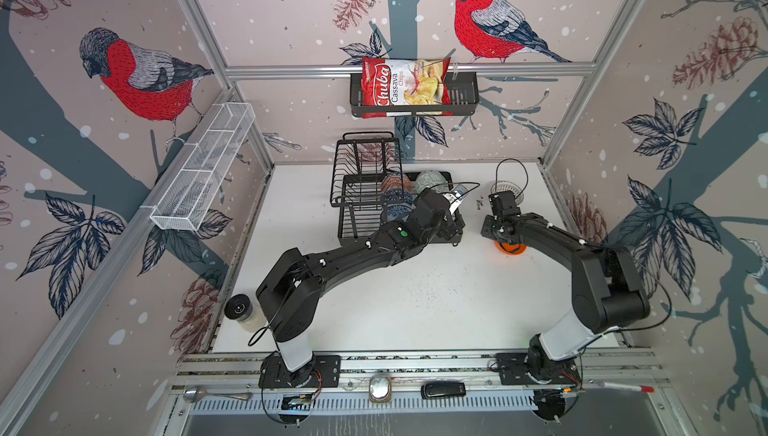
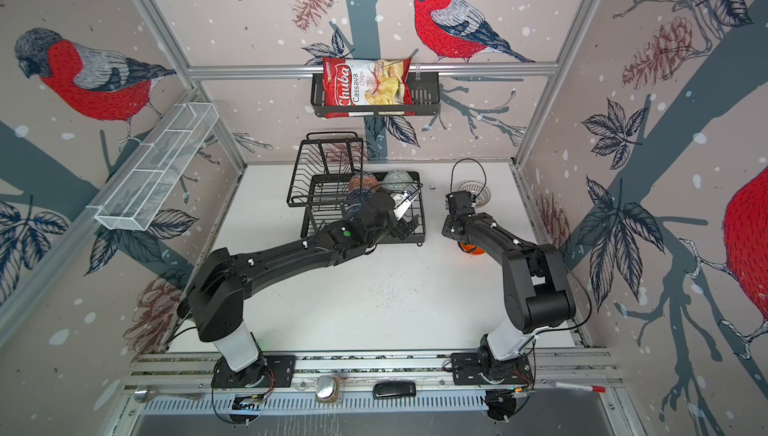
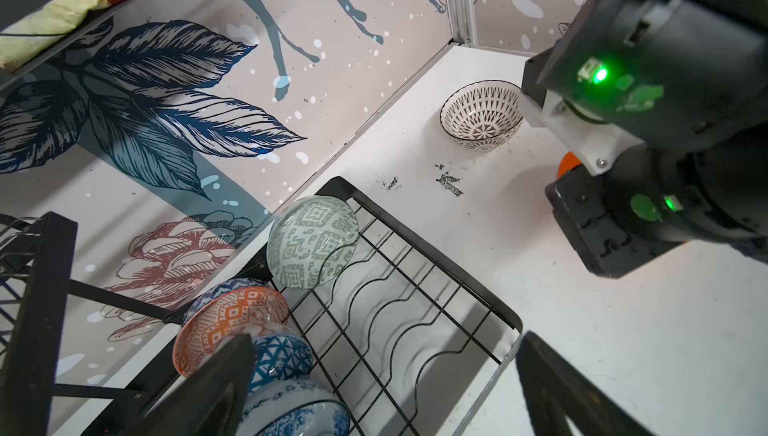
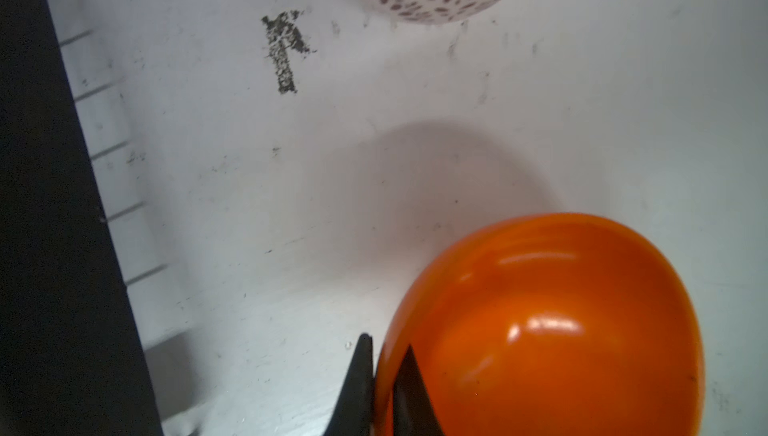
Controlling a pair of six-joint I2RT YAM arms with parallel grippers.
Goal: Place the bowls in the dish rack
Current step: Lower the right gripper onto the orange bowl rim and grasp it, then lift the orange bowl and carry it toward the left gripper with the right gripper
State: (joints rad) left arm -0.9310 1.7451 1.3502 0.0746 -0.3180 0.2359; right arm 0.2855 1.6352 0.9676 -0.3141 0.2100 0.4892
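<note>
The black wire dish rack (image 1: 345, 205) stands at the back of the table. On edge in its base sit the grey-white bowl (image 3: 313, 242), the orange-white bowl (image 3: 224, 325), the blue triangle bowl (image 3: 282, 357) and the blue floral bowl (image 3: 299, 413). My left gripper (image 3: 382, 392) hangs open over the rack's wavy wires, holding nothing. The white lattice bowl (image 3: 482, 115) stands upright on the table at the back right. Nearer the front, my right gripper (image 4: 386, 346) is shut on the rim of the plain orange bowl (image 4: 552, 330), which shows tilted above its shadow.
A black slatted basket (image 1: 461, 99) with a chips bag (image 1: 405, 84) hangs on the back wall. A white mesh shelf (image 1: 203, 167) runs along the left wall. A black-lidded jar (image 1: 239, 309) stands at the table's front left corner.
</note>
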